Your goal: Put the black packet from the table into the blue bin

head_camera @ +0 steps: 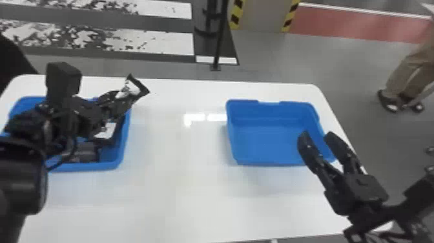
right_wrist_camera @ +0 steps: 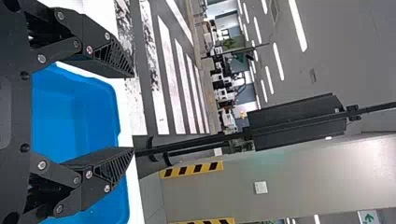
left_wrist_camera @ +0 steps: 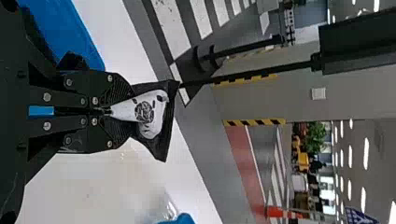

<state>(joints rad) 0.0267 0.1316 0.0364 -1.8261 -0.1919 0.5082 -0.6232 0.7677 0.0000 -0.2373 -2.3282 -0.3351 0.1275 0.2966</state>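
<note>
Over the table [head_camera: 180,181], left end effector [head_camera: 122,97] pinches white-printed black packet [left_wrist_camera: 152,112], right one [head_camera: 316,135] spread

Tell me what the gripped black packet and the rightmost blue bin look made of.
The black packet looks like thin, perhaps glossy film, plastic or foil laminate: it gathers where pinched. The rightmost blue bin seems smooth, satin moulded plastic, from its even colour and rounded corners.

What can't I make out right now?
Head view: some of the left bin's contents, behind the left arm.
Left wrist view: the packet's clamped end, between the left gripper's fingers.
Head view: part of the right bin's wall, behind the right gripper.
Head view: the table's near left corner, past the bottom edge.
</note>
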